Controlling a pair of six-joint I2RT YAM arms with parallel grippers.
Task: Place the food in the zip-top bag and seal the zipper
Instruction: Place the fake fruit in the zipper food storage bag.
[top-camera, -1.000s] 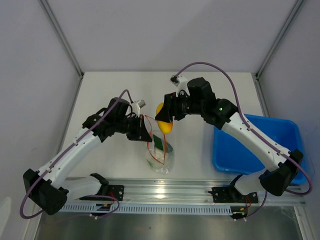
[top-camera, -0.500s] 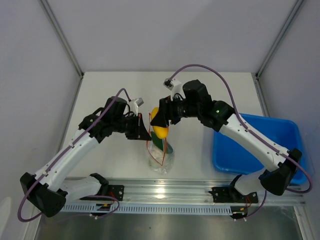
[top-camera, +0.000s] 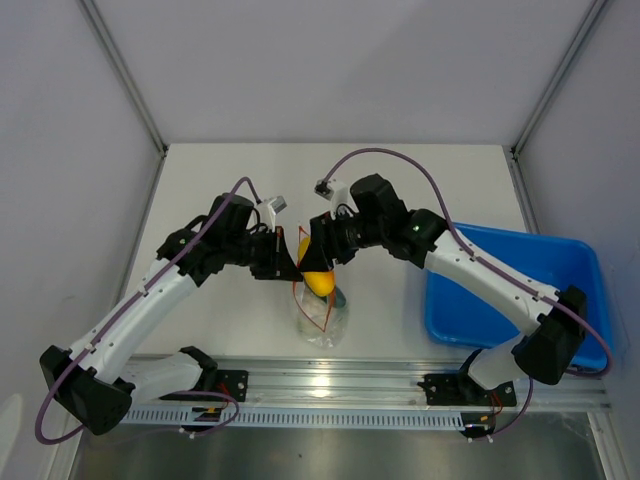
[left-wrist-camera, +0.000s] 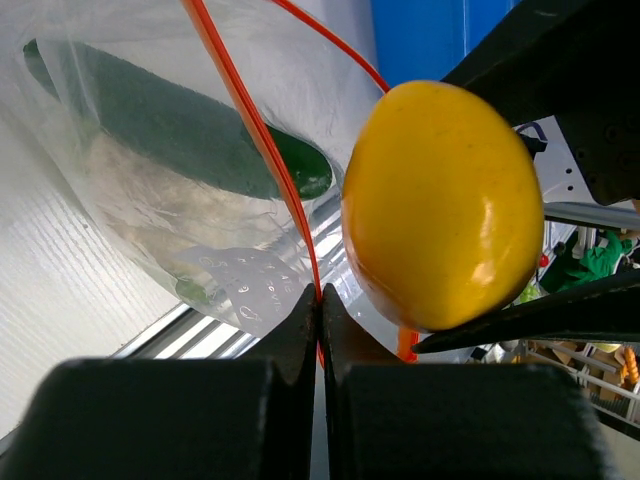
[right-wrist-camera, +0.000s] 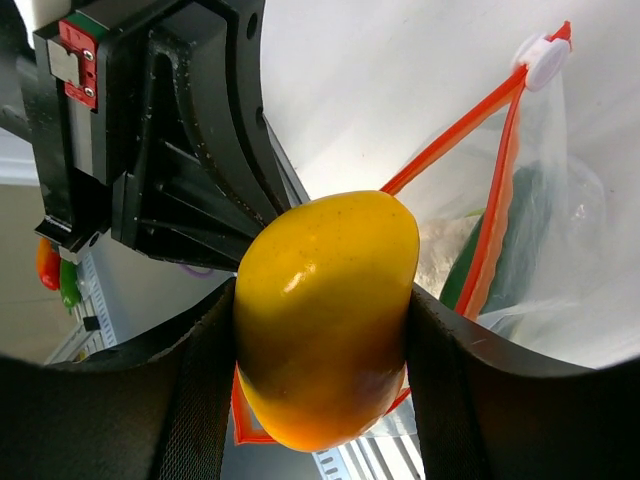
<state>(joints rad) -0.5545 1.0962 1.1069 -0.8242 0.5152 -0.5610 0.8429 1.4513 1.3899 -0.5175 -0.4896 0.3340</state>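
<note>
The desk is a pale, matt surface. Grey walls close it on three sides, and a metal rail runs along its near edge, where the arms are fixed. A blue tray sits at the right side of the desk, well apart from the bag. The bag lies near the middle, just behind the rail.

In the top view we see both arms bent inward, meeting above the bag. The fruit shows there only as a yellow spot at the bag's mouth, and we cannot tell from above how far it is inside.

The left wrist view gives what the top view hides. The left end effector is clenched on the zipper: its two dark fingers press together with the orange-red strip pinched between them. Through the clear plastic we see the cucumber and, under it, the leafy lump, both inside the bag. The fruit is just beside the pinched strip, on its right.

The right wrist view shows the right end effector grasping the fruit, one finger on each side of it. Only this view shows the white slider at one end of the zipper, in the upper right corner. The strip passes behind the fruit, and the cucumber shows through the plastic near it.
</note>
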